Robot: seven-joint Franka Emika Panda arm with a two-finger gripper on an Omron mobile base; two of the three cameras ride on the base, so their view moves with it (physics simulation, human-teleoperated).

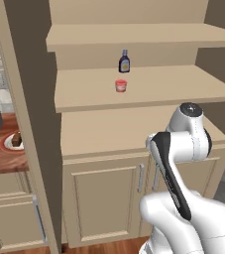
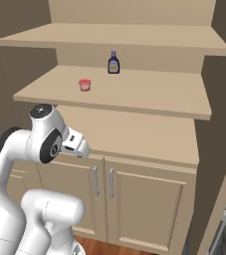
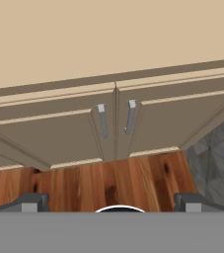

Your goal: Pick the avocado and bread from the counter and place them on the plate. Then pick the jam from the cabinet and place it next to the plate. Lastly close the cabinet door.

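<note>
The tiny red-pink jam jar [image 1: 121, 85] stands upright, long axis vertical, on the beige wooden cabinet's [image 1: 134, 89] middle shelf, in front of a dark pale-labelled bottle [image 1: 124, 61]. The two-finger gripper [image 3: 111, 201], apparently empty, is spread wide, facing the lower doors.

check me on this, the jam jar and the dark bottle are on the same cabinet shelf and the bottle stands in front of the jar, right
Not quite. The jam and the dark bottle do share one cabinet shelf, but the bottle stands behind the jar, toward the back wall; the jar sits nearer the shelf's front edge. The left base view shows it, and the right base view agrees.
</note>
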